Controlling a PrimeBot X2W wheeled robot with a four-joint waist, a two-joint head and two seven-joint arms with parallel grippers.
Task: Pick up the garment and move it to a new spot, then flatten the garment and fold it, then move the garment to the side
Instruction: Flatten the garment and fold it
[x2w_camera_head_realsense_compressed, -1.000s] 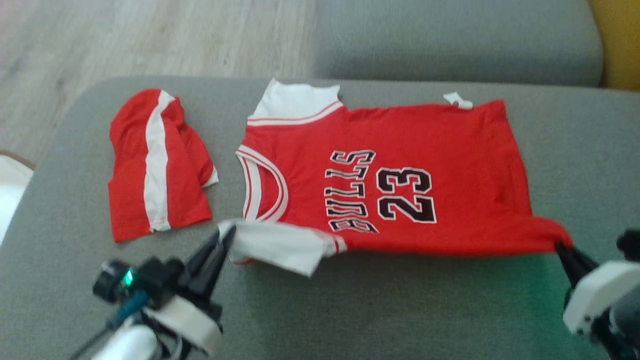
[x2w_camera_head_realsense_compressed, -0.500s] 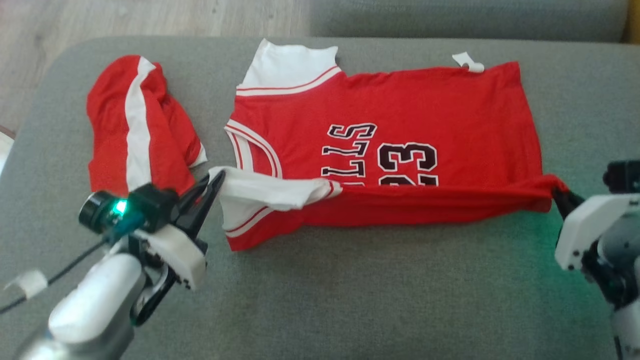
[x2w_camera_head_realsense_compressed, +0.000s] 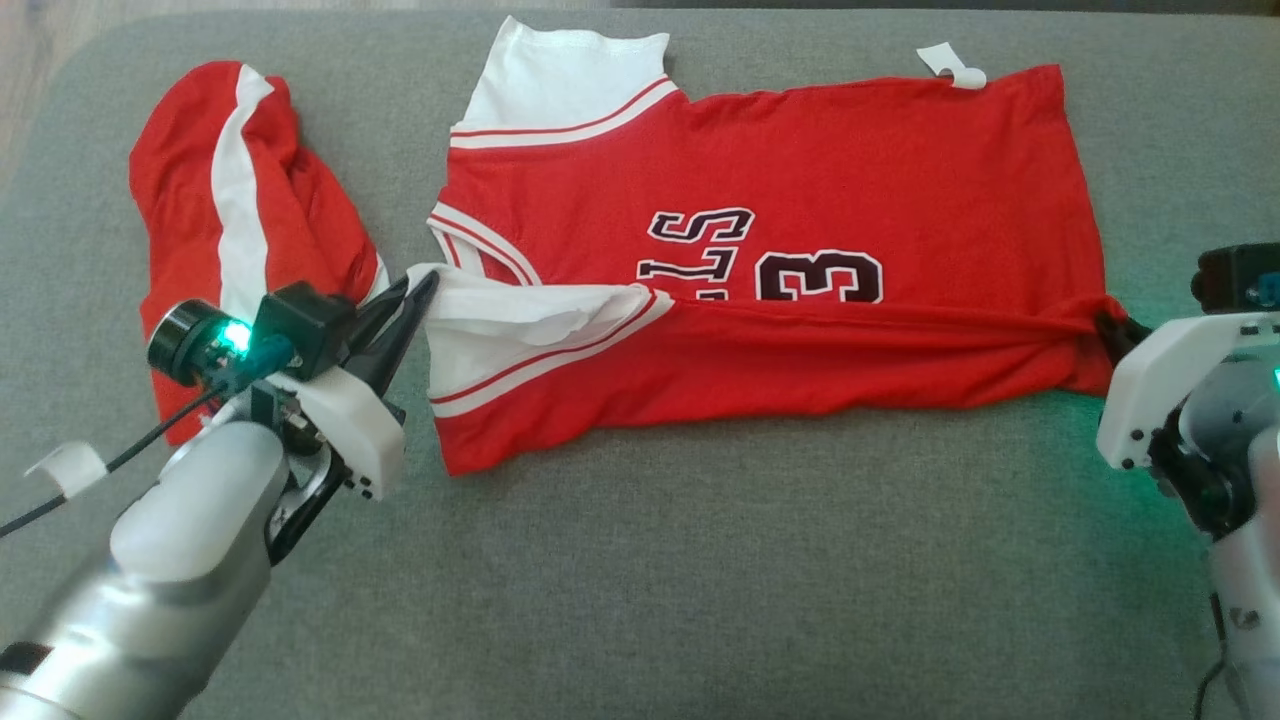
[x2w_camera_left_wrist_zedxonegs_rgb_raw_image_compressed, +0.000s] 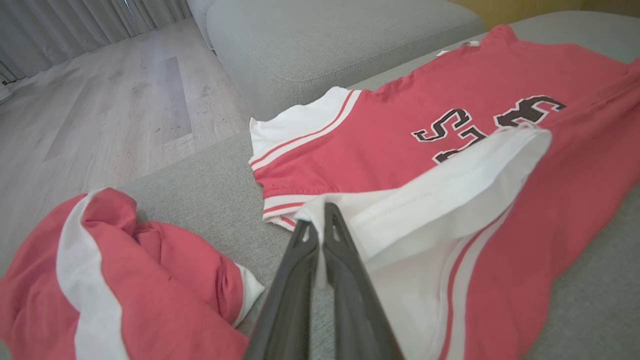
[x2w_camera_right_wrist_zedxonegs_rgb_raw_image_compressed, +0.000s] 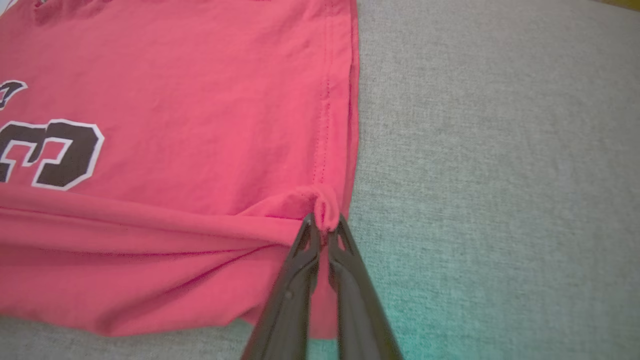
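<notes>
- The red Bulls jersey (x2w_camera_head_realsense_compressed: 760, 160) lies across the far half of the grey sofa cushion (x2w_camera_head_realsense_compressed: 700, 600), with its neck to the left and its hem to the right. Its near long edge is raised and doubled over the print, covering the lower part of the letters and number.
- The left gripper (x2w_camera_head_realsense_compressed: 428, 280) is pressed together on the edge of the white near sleeve (x2w_camera_head_realsense_compressed: 500, 312), pinching it at the fingertips.
- The right gripper (x2w_camera_right_wrist_zedxonegs_rgb_raw_image_compressed: 324, 224) is pinched tight on a small bunch of the near hem corner (x2w_camera_right_wrist_zedxonegs_rgb_raw_image_compressed: 320, 200), at the jersey's right end.
- Judging by the drape, the cloth is light, thin and limp. It sags between the two holds and creases easily.
- It will not break, but so small a pinch could slip out under a hard pull. Corners and seams look like the best holds, kept taut and level so the fold lands straight.
- Crumpled red shorts (x2w_camera_head_realsense_compressed: 210, 190) with a white stripe lie just left of the jersey, close beside the left gripper, and could snag.
- A white tag (x2w_camera_head_realsense_compressed: 950, 68) sticks out at the far hem.
</notes>
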